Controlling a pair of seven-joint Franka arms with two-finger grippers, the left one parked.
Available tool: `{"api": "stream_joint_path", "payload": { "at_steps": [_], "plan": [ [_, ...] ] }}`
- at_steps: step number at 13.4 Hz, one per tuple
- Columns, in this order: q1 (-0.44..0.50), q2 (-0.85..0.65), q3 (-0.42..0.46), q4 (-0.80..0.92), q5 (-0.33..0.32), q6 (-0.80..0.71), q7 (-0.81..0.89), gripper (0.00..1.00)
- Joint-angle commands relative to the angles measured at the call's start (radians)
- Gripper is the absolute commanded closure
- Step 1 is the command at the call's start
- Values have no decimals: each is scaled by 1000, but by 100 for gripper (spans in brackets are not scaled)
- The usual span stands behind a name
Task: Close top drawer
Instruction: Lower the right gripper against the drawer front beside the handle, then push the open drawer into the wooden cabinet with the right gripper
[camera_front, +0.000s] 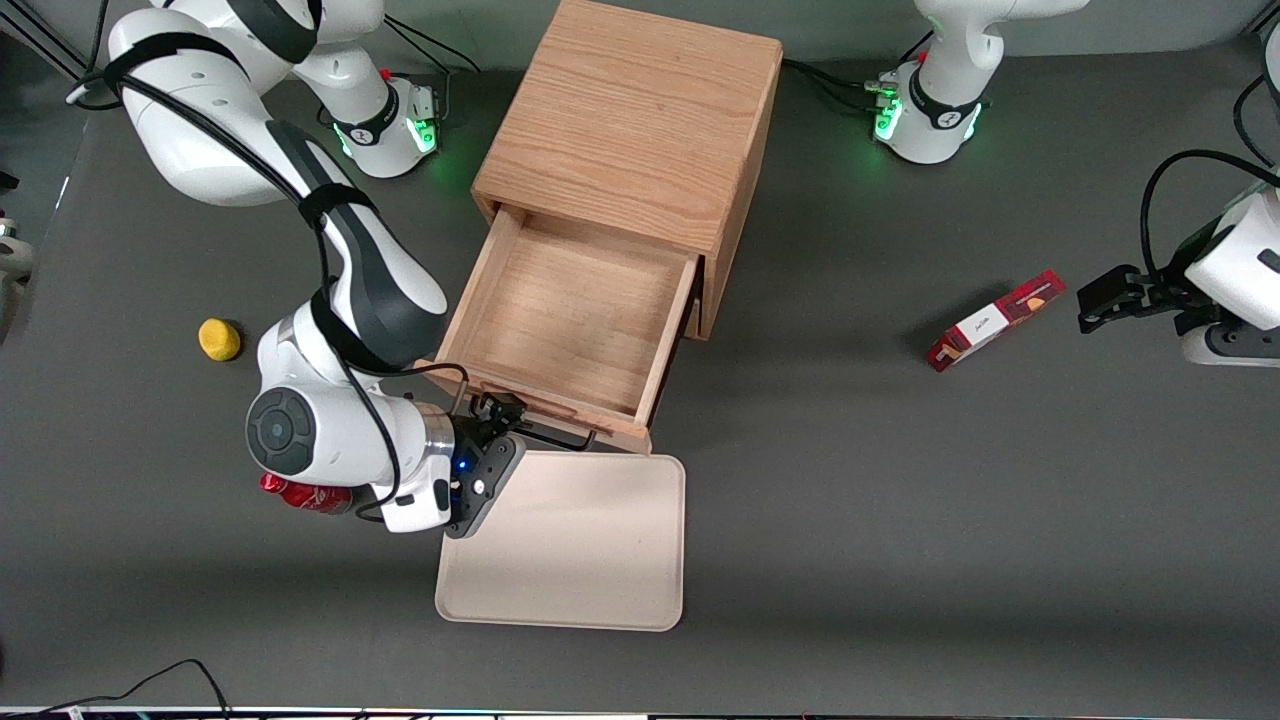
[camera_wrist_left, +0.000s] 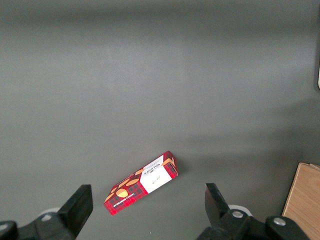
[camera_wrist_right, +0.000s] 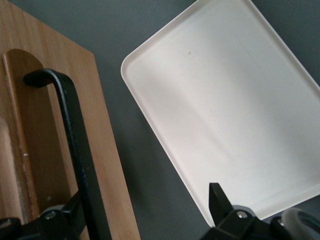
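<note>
The top drawer (camera_front: 575, 310) of the oak cabinet (camera_front: 630, 130) is pulled far out and is empty inside. Its black wire handle (camera_front: 560, 438) sits on the front, facing the camera. My right gripper (camera_front: 500, 415) is at the working arm's end of that front, well above the tray. In the right wrist view the gripper (camera_wrist_right: 147, 205) is open. One finger (camera_wrist_right: 70, 212) is right by the handle (camera_wrist_right: 75, 140) on the drawer front (camera_wrist_right: 102, 130). The other finger (camera_wrist_right: 218, 200) is over the tray's edge. It holds nothing. The lower drawer is hidden.
A cream tray (camera_front: 570, 545) lies on the table right in front of the open drawer, also in the right wrist view (camera_wrist_right: 225, 100). A yellow ball-like object (camera_front: 219, 339) and a red bottle (camera_front: 300, 493) lie near the working arm. A red box (camera_front: 995, 320) lies toward the parked arm's end.
</note>
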Motion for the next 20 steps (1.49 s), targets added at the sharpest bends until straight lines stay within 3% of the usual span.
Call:
{"api": "stream_joint_path", "payload": {
  "at_steps": [1,10,20],
  "plan": [
    [-3,-106,-4,-142,3,36,-1,0],
    [11,-276,-1,-431,3,170,17,0],
    [29,-414,43,-592,16,191,91,0]
  ]
}}
